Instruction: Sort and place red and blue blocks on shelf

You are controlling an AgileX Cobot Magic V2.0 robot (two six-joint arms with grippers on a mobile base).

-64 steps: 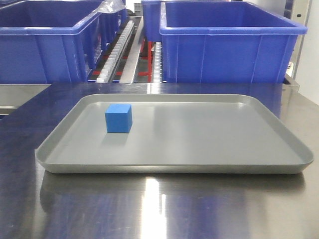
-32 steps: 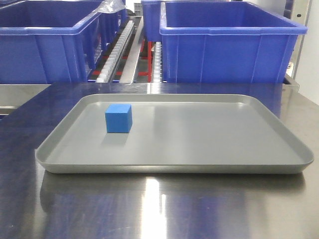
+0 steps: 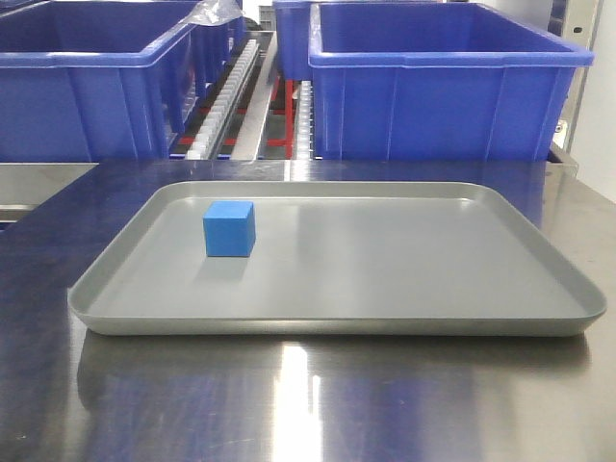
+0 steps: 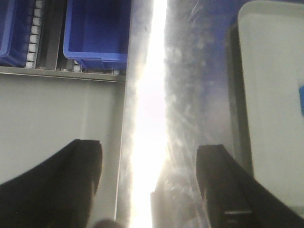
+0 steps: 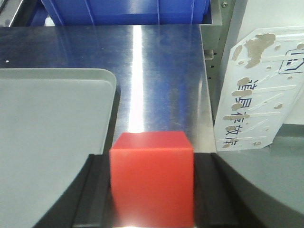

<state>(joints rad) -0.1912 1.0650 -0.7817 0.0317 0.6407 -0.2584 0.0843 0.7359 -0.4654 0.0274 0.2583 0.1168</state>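
The blue block (image 3: 229,229) sits on the left part of the shallow grey tray (image 3: 385,318) on the steel table. It shows only as a blue sliver (image 4: 301,99) in the left wrist view. My right gripper (image 5: 153,160) is shut on the red block (image 5: 152,180), held well above the table just right of the tray's corner (image 5: 102,78). My left gripper (image 4: 149,159) is open with nothing between its fingers, over the table's left edge beside the tray (image 4: 270,95). The shelf (image 3: 229,96) with white roller tracks stands behind the table. Neither gripper shows in the front view.
Large blue bins (image 3: 91,87) (image 3: 443,87) stand on the shelf at left and right. A white plate with printed characters (image 5: 256,90) hangs past the table's right edge. A blue bin (image 4: 97,28) and rollers (image 4: 33,33) lie ahead of the left gripper.
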